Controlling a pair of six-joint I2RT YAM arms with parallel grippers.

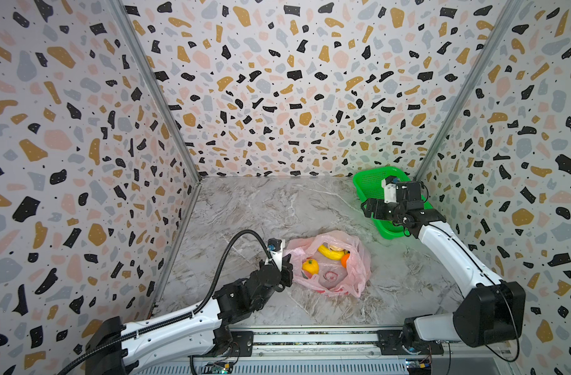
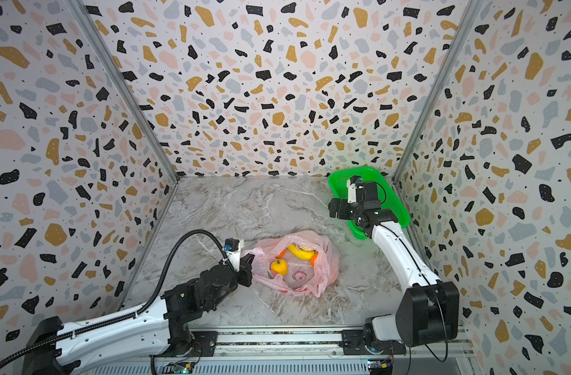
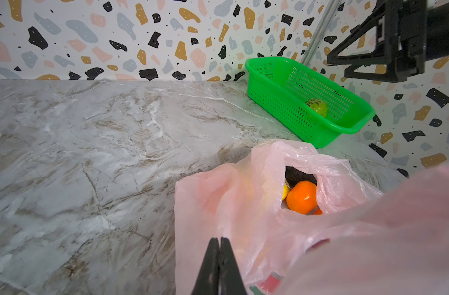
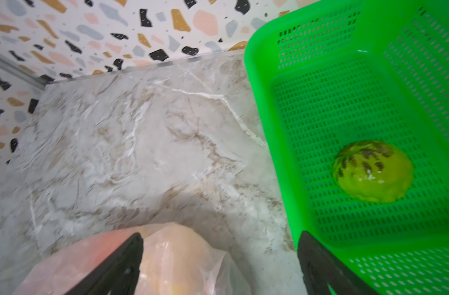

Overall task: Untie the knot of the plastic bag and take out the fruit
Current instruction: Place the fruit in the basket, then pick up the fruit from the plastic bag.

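Black left gripper (image 3: pixel 219 258) fingers sat pressed together at the left edge of the thin translucent pink plastic bag (image 3: pixel 233 204), apparently pinching a fold of its film, though the pinch itself was hard to make out. That bag lay mid-table on the grey marbled tabletop (image 1: pixel 245 207), its mouth gaping and no knot visible, so the untying looked finished. Inside showed a yellow banana (image 1: pixel 329 252), a round orange fruit (image 3: pixel 302 197) and a small yellow-orange fruit (image 1: pixel 310 266). Farther out, the right gripper (image 4: pixel 219 258) hung wide open and empty beside the green perforated plastic basket (image 3: pixel 277 84), where a green round fruit (image 4: pixel 372 171) already rested. Unloading seemed under way; the next move would call for the right gripper to reach into the held-open mouth.
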